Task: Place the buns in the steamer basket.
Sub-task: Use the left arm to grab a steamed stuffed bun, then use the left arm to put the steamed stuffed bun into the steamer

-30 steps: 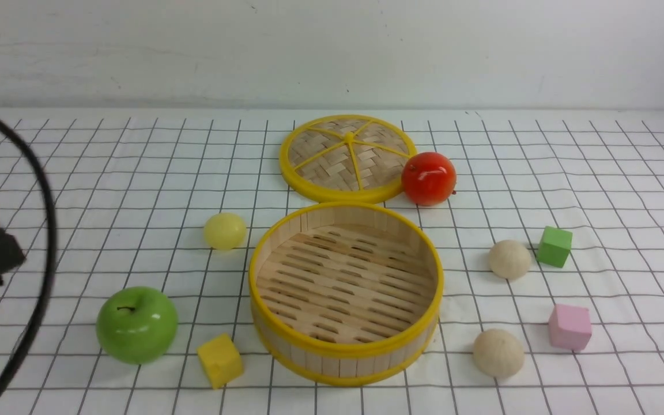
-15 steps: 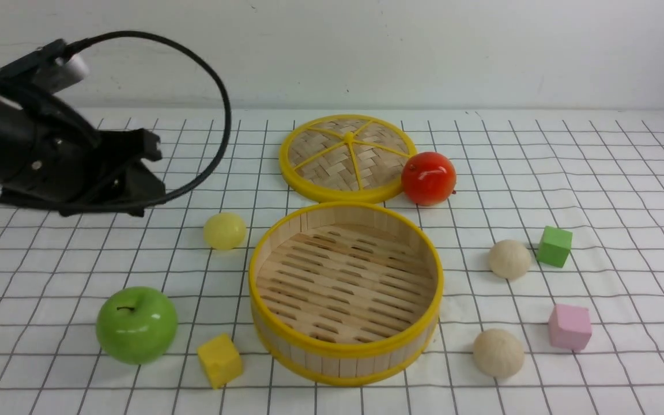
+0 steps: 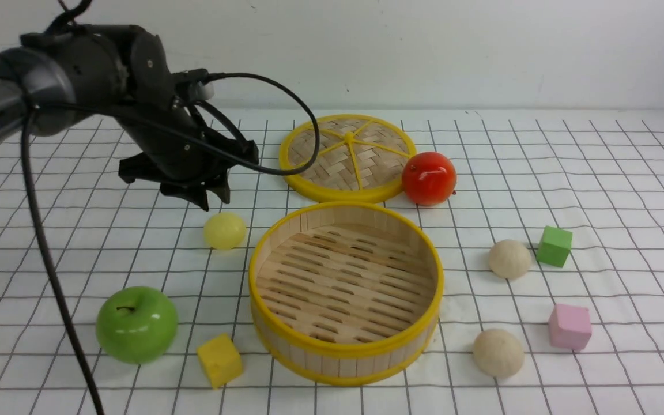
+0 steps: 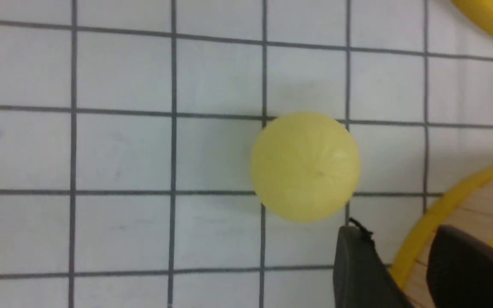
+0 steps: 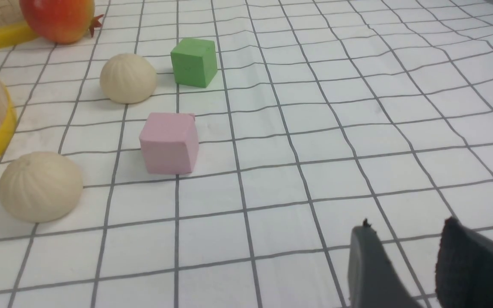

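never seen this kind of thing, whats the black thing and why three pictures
That is a two-armed robot's left arm; its left gripper hangs open and empty near a pale yellow dome-shaped bun. The wide picture looks forward from between the arms; the others come from wrist cameras. The right gripper, seen from its own wrist, is open and empty too. On the checked cloth: a round wooden steamer basket, a flat woven lid, two beige buns, a red fruit, a green apple, three coloured cubes.
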You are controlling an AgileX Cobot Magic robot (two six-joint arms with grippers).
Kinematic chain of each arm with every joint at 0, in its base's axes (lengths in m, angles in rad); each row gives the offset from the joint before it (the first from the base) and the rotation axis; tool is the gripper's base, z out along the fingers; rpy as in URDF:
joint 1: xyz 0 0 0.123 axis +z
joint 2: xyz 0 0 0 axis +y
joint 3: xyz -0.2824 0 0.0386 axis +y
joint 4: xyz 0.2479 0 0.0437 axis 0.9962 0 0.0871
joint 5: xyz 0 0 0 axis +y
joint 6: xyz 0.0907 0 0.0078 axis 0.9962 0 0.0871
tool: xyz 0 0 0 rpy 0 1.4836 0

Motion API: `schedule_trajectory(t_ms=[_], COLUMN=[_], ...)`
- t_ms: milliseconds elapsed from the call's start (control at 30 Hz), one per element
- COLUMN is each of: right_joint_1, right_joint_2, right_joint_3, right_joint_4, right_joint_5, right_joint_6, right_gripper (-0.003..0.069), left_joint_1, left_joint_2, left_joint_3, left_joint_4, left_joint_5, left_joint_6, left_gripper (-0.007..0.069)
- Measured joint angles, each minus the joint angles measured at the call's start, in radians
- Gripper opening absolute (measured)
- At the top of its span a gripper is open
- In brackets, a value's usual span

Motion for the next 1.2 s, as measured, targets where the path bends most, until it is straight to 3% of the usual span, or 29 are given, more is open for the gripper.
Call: schedule_trajectory(t_ms=[667,733,933,1067,1200], right_joint_1=[0.000,0.000,0.000,0.000,0.000], right_joint_2=[0.000,0.000,0.000,0.000,0.000], right_joint_3=[0.000,0.000,0.000,0.000,0.000], right_joint_4=[0.000,0.000,0.000,0.000,0.000], right_joint_5=[0.000,0.000,0.000,0.000,0.000], right_joint_6=[0.000,0.000,0.000,0.000,0.000], right_gripper=[0.0239,0.0239,0.0239,0.0239,0.0239], left_joint_1=[-0.003,-0.003,-0.003,-0.003,-0.016], left_joint_2=[0.174,0.174,0.177,0.184,0.182], left_joint_3=[-0.060,-0.060,-0.102,-0.197,-0.333], left_joint_4=[0.034,0.034,0.050,0.052,-0.033], left_joint_5=[-0.090,-0.091,-0.037,0.079,0.257], left_joint_6=[-0.017,-0.017,-0.013,0.025,0.103], left_gripper=[0.0232,0.0212,-0.0007,-0.0013,-0.0013])
